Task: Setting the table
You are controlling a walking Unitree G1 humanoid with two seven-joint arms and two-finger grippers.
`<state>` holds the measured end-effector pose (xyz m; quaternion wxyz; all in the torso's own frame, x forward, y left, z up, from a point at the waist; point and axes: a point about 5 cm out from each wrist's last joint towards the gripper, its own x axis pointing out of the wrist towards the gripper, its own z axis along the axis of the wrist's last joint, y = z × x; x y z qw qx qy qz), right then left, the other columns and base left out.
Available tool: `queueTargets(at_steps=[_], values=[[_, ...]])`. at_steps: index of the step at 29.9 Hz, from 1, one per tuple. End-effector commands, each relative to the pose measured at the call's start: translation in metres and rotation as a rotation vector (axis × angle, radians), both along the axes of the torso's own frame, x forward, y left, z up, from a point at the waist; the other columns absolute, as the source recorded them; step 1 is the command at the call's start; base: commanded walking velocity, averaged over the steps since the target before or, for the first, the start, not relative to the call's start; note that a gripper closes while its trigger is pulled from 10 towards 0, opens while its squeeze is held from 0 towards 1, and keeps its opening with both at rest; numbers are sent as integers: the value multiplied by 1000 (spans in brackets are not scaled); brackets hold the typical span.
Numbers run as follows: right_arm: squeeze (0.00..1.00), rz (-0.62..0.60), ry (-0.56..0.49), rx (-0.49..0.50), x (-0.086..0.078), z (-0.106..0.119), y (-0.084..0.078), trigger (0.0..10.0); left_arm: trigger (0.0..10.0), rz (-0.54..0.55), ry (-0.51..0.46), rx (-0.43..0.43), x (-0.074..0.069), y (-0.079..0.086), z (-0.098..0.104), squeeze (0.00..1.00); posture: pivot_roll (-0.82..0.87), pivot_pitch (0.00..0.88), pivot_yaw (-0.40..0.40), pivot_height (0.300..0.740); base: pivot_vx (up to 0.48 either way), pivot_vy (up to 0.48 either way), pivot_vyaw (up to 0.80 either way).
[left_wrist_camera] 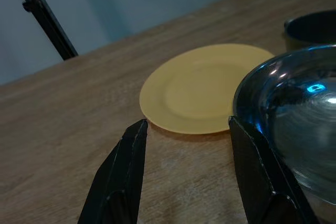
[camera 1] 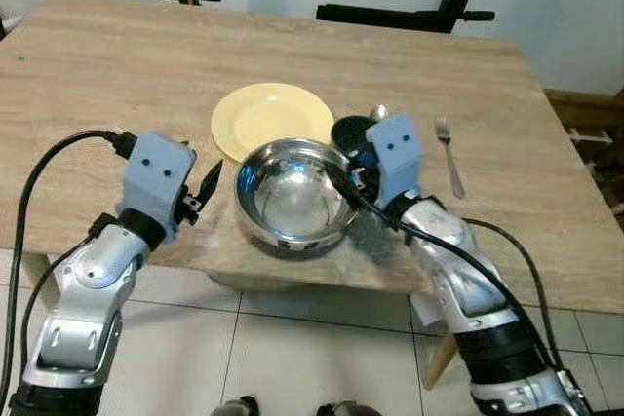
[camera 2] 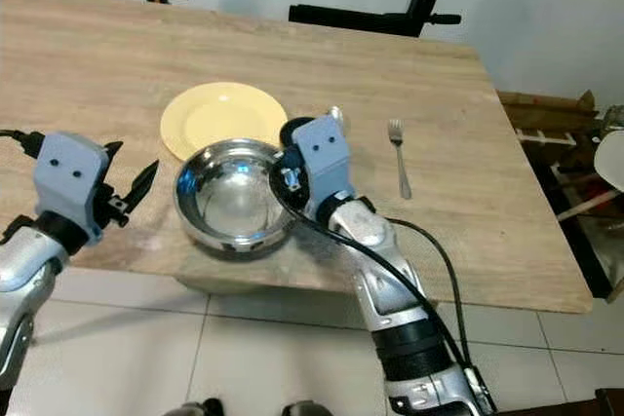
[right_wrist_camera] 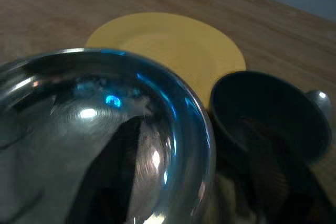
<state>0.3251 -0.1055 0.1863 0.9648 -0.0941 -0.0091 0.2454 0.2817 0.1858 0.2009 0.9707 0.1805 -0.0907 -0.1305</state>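
Steel bowl (camera 1: 290,194) sits empty at table (camera 1: 97,75) front edge overlapping yellow plate (camera 1: 265,116), right gripper (camera 1: 343,182) open at its rim, left gripper (camera 1: 200,194) spread apart just beside it, dark cup (camera 1: 351,132) interior hidden.

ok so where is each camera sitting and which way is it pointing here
Left eye view: on the head, looking down at the table; both silver arms show, left gripper beside the steel bowl.
Right eye view: the same scene shifted; right gripper at the bowl's rim.
Left wrist view: along its open fingers towards the yellow plate.
Right wrist view: across the bowl to a dark cup.
All four share bowl and plate.
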Motion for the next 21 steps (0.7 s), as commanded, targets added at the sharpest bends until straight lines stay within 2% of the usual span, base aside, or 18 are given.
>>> queueTargets(at_steps=[1,5,7,8,9,10,12,17,21], values=[[1000,-15,16,-6,-2,-1,-7,10000,10000,-13,13,2,-2,-1,-2,0,-74,36,17,740,0,0,0],[1000,-8,49,-17,-3,1,-13,10000,10000,-29,23,-1,-3,-4,-3,0,-87,34,14,740,0,0,0],[1000,21,203,100,-4,-3,-14,10000,10000,-37,23,-5,-3,-6,-3,0,-87,34,14,740,0,0,0],[1000,21,203,100,-4,-3,-14,10000,10000,-37,23,-5,-3,-6,-3,0,-87,34,14,740,0,0,0],[0,45,313,186,-3,-6,-16,10000,10000,-41,24,-8,-2,-8,-4,0,-98,32,9,740,0,0,0],[0,45,313,186,-3,-6,-16,10000,10000,-41,24,-8,-2,-8,-4,0,-98,32,9,740,0,0,0],[0,64,379,205,5,-5,-20,10000,10000,-43,24,-10,-2,-9,-4,0,-98,31,-3,740,0,0,0],[0,79,397,165,14,-3,-21,10000,10000,-32,21,-14,-3,-9,-4,0,-93,33,-15,740,0,0,0],[0,64,454,96,21,-19,-18,10000,10000,-16,17,-21,-7,-9,-4,0,-77,43,-31,740,0,0,0]])
